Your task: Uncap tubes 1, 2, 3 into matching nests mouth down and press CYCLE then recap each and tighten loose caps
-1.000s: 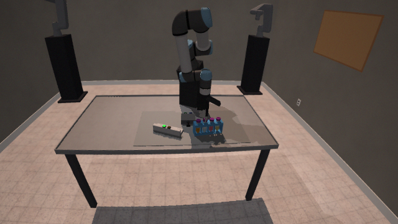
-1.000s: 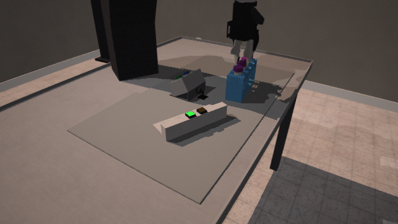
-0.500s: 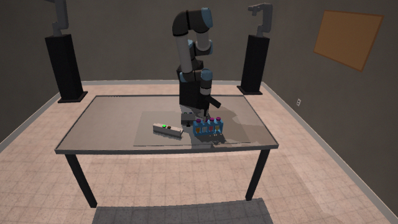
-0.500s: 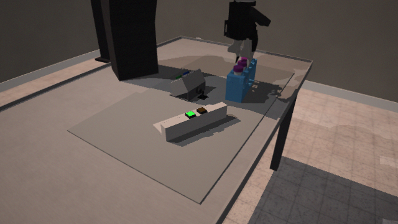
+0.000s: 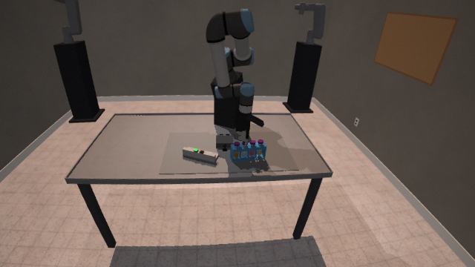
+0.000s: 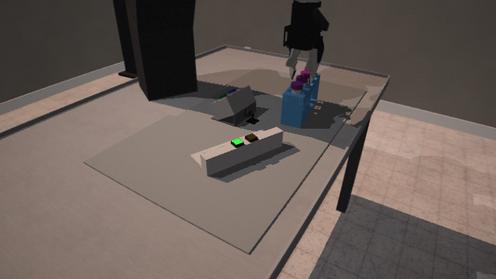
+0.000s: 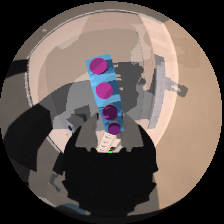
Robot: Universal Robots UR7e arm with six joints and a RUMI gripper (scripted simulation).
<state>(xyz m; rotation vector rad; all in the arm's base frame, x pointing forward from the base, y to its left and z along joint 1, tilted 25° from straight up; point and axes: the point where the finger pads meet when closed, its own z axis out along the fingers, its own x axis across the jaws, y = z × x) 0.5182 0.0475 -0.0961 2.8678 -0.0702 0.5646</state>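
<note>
Nearest, a pale cap tray (image 5: pixel 205 156) (image 6: pixel 244 156) (image 7: pixel 105 143) shows its green lamp (image 5: pixel 196 150) (image 6: pixel 237 142) (image 7: pixel 110 152) lit. Beyond it, a blue rack (image 5: pixel 248 159) (image 6: pixel 292 109) (image 7: pixel 101 78) holds four capped tubes. The pincer (image 5: pixel 245 140) (image 6: pixel 301 74) (image 7: pixel 110 112) is released, its fingers parted around tube 3's purple cap (image 5: pixel 243 143) (image 6: pixel 301 78) (image 7: pixel 109 111), which sits on its tube. That cap is probably light and stiff, perhaps slippery; best gripped level, across opposite sides, clear of neighbouring caps.

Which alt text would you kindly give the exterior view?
Robot gripper with open fingers over a blue rack of purple-capped tubes. Nearer the camera, a pale cap tray shows its green lamp lit.
</note>
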